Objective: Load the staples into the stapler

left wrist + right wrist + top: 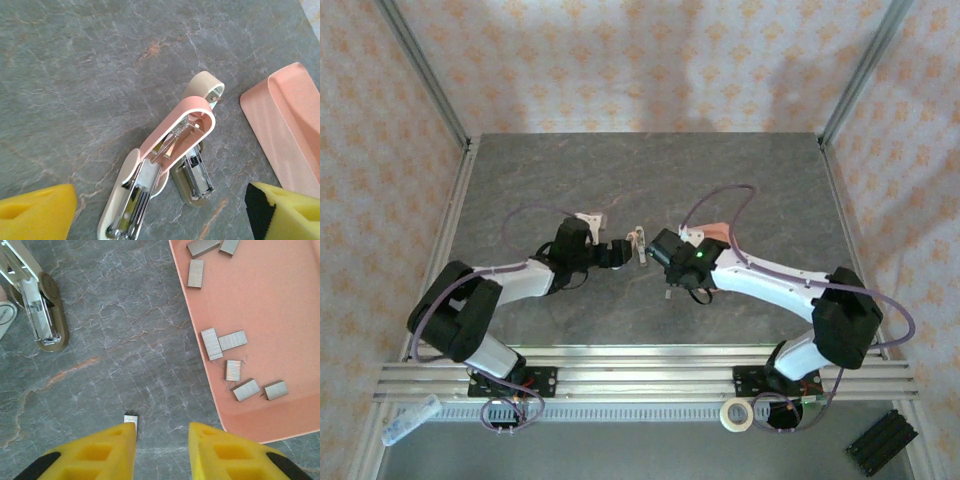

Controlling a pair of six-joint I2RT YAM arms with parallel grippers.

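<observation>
Left gripper: we see it spread wide, one yellow finger on each side of the staplers' near ends, gripping nothing.
Right gripper: jaws apart, with bare table between them and nothing clamped.
Pink stapler: it lies open on the table between the two grippers. In the left wrist view its long axis runs from lower left to upper right. The cream base is nearest the camera, and the pink lid is lifted and points up-right.
Olive stapler: just beside the pink one and partly under its lid. It is also open, magazine facing up, with its long axis a little steeper.
Staples: eight short grey strips lie flat in the tray, their long axes pointing every which way.
Loose strip: one small strip sits outside the tray, at the tip of the right gripper's finger nearer the staplers. We cannot tell whether it rests on the table or clings to the pad.
Tray: salmon pink, near the staplers on their right.
</observation>
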